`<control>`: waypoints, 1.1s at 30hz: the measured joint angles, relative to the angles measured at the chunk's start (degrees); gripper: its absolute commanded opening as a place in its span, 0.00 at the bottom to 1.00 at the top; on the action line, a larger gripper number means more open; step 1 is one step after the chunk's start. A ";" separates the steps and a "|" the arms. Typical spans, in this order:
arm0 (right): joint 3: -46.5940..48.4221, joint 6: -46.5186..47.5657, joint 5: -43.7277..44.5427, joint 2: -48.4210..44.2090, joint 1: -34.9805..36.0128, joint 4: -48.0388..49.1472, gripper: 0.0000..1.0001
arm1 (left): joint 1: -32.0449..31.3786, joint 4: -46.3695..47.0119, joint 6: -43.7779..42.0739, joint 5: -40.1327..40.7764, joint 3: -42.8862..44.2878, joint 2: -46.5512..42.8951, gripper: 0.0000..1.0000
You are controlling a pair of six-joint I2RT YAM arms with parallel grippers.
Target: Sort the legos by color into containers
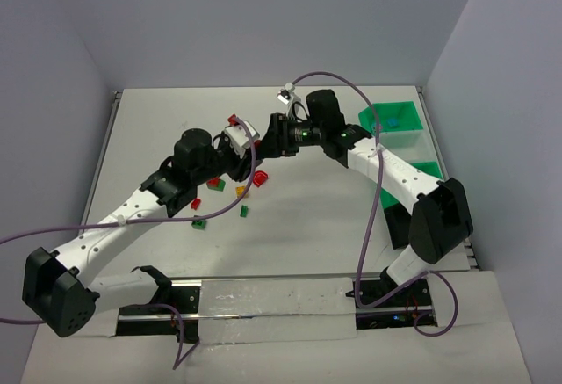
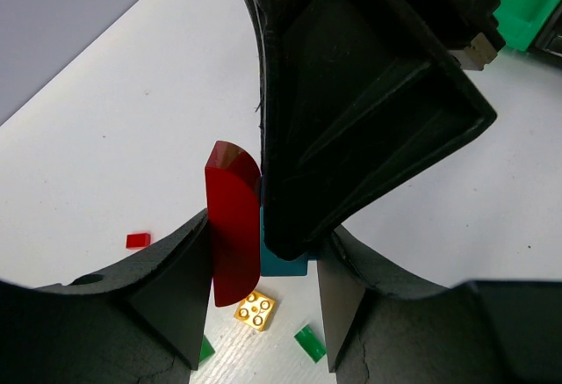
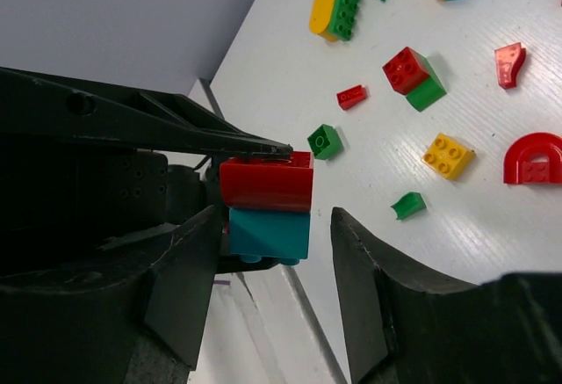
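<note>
My left gripper [image 2: 268,265] is shut on a small stack held in the air: a red curved brick [image 2: 233,226] pressed onto a teal-blue brick [image 2: 285,264]. In the right wrist view the red brick [image 3: 266,182] sits on the teal brick [image 3: 270,235]. My right gripper [image 3: 277,226] is open with one finger on each side of the stack; a gap shows on its right side. The two grippers meet above the table's middle [image 1: 263,142]. Loose legos lie below: a red arch [image 1: 261,177], yellow [image 1: 241,192], green [image 1: 200,222] and red [image 1: 213,183]. Green bins [image 1: 395,120] stand at the right.
A second green bin [image 1: 426,173] sits under the right arm. More loose bricks show in the right wrist view: yellow [image 3: 448,155], a red-on-green pair [image 3: 413,76] and a yellow-and-green pair [image 3: 335,8]. Grey walls enclose the table on three sides.
</note>
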State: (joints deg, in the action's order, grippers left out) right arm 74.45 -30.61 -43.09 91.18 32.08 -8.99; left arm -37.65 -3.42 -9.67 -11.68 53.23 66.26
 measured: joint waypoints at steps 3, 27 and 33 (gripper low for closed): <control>-0.66 0.00 0.43 0.00 0.02 0.73 0.49 | -0.17 -0.02 0.04 1.00 0.00 0.29 0.30; -0.83 5.88 -8.84 2.08 -0.60 0.49 0.00 | 3.25 -12.15 7.03 -3.84 7.00 1.60 0.99; -0.58 16.01 -12.93 2.60 -1.72 -8.10 0.00 | 19.43 -19.82 8.96 -21.21 16.47 2.62 0.94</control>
State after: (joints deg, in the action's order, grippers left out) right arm 73.88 -14.60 -56.02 93.77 30.36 -17.10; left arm -18.22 -23.24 -0.71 -32.90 69.70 68.88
